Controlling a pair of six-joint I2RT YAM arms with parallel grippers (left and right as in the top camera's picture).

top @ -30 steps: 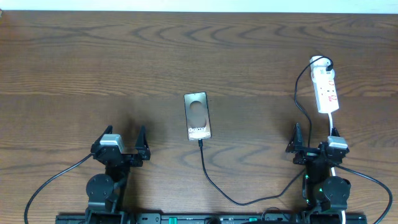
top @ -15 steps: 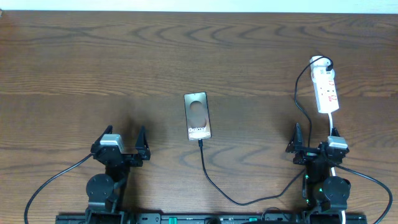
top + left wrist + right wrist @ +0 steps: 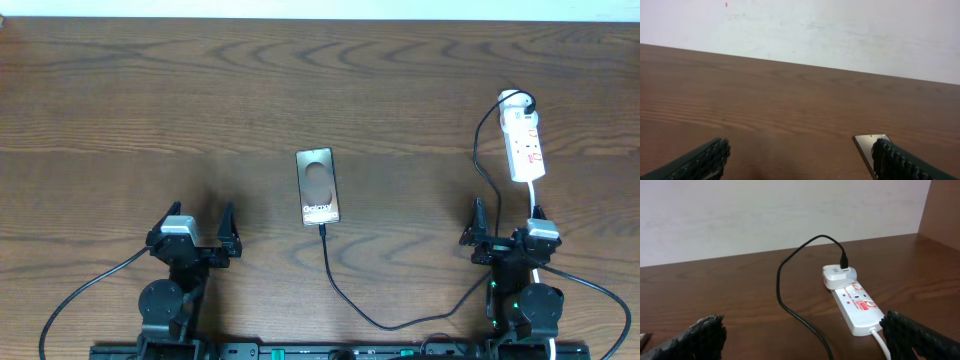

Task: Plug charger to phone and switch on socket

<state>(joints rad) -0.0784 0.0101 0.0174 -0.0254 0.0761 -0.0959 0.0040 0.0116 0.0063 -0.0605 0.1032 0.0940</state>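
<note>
The phone (image 3: 318,187) lies face down mid-table, bronze-grey back up with "Galaxy" lettering. The thin black charger cable (image 3: 340,290) ends at the phone's near short edge, loops along the front and runs up to a white adapter at the far end of the socket (image 3: 523,142), a white power strip with red markings at the right. My left gripper (image 3: 198,232) is open and empty, left of the phone, whose corner shows in the left wrist view (image 3: 867,145). My right gripper (image 3: 508,225) is open and empty, just in front of the socket (image 3: 856,303); the cable (image 3: 790,300) passes below its fingers.
The socket's white cord (image 3: 536,200) runs toward the right arm's base. Thicker black robot cables (image 3: 85,290) trail at the front left and front right. A white wall (image 3: 800,30) stands behind the wooden table's far edge.
</note>
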